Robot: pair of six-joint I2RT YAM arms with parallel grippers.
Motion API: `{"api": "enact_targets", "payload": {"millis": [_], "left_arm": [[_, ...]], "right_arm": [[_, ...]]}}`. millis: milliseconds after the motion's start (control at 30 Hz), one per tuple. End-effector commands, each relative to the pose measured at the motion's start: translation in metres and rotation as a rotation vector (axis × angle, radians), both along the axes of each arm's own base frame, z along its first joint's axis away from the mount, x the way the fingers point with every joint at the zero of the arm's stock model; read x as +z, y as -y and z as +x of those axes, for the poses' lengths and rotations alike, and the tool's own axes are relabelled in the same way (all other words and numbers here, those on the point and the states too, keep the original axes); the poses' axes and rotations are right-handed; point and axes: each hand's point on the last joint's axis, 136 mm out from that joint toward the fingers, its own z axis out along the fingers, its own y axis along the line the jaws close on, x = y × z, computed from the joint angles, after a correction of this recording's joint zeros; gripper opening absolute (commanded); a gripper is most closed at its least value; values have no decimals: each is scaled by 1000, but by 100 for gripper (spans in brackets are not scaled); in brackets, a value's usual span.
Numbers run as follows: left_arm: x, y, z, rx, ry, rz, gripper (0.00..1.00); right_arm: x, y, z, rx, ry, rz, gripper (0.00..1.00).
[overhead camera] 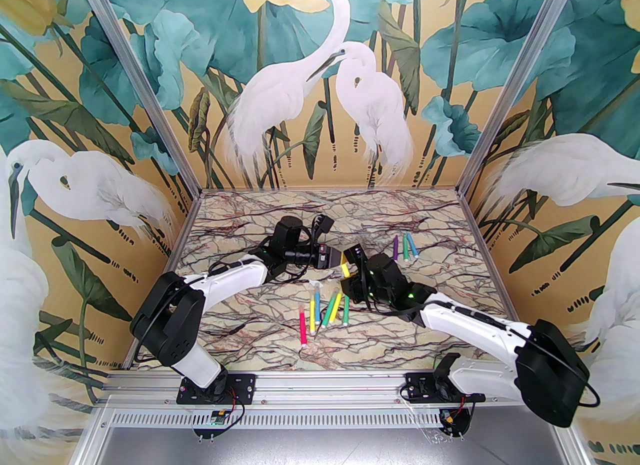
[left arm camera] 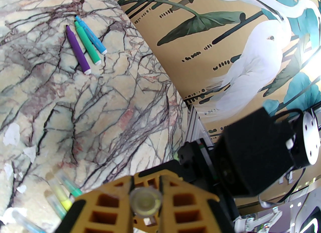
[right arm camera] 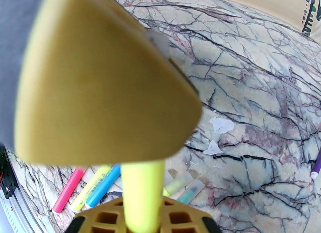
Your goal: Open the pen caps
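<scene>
Uncapping in hand: left gripper [left arm camera: 146,184] clamps the pen cap [left arm camera: 145,200], right gripper [right arm camera: 142,210] clenches its yellow barrel [right arm camera: 143,182]; next move apparently calls for a straight axial pull apart.

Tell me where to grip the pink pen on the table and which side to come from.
Grip the pink pen on its coloured barrel, near the middle, coming from straight above with the jaws closing across its width. It lies flat on the table, so nothing can get under it. The yellow pen lies close on one side, so probably keep the jaws narrow going down.
</scene>
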Motion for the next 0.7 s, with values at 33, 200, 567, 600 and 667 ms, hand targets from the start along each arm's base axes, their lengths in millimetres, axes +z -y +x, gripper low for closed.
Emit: {"api": "enact_targets", "payload": {"millis": [33,200,567,600,667], "left_arm": [[10,-35,59,226,50,36,0],[16,-39,67,255,40,19,0],[17,-61,78,314,5,-2,0],[19,-62,78,311,4,-7,0],[21,-64,80,311,5,-5,0]], "right_arm": [[-35,23,-24,5,-100,-116,0],[-38,20,-25,13,-110,-107,0],[-45,15,-28,48,-134,-107,0],[-46,15,-28,53,-137,-111,0],[-47,13,-29,62,-142,-111,0]]}}
